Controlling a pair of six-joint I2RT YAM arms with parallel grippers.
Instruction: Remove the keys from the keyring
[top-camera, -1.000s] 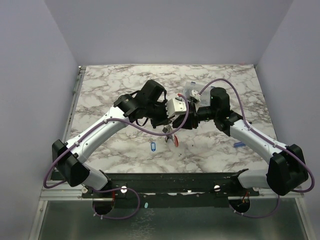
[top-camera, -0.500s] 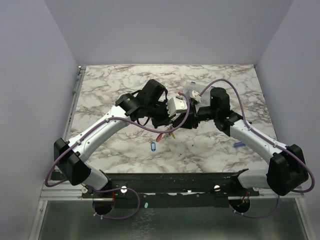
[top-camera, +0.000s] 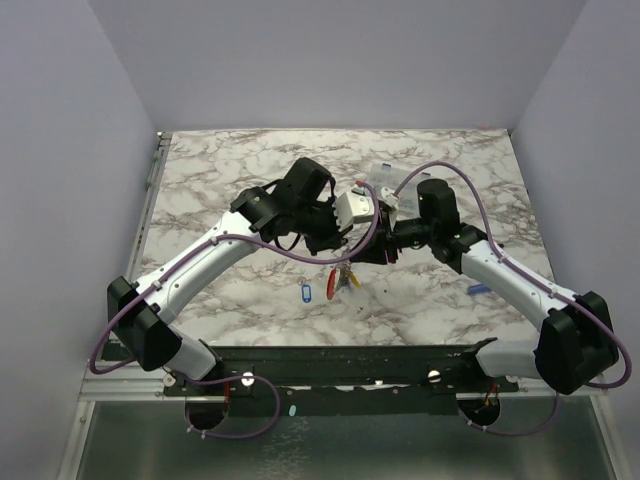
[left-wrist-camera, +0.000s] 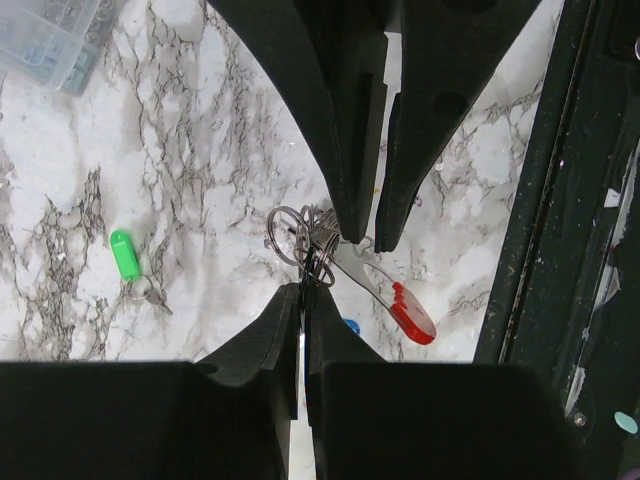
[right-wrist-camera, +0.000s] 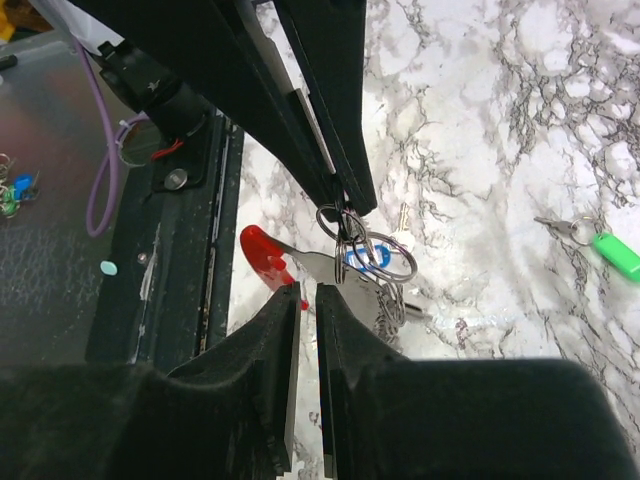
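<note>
Claws, two of them, meet above the white marbled table (top-camera: 220, 160). The left claw (left-wrist-camera: 303, 292) is clamped on the one thin dark wire keyring (left-wrist-camera: 290, 235), and the right claw (left-wrist-camera: 366, 236) is slightly open by the small flat metal keys (left-wrist-camera: 372, 282) hanging from it. Only the wrist views show one green-tagged key (left-wrist-camera: 125, 255) lying apart.

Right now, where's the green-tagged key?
Left wrist view, left side: the green-tagged key lies on the table, apart from the keyring held by the left end effector.
</note>
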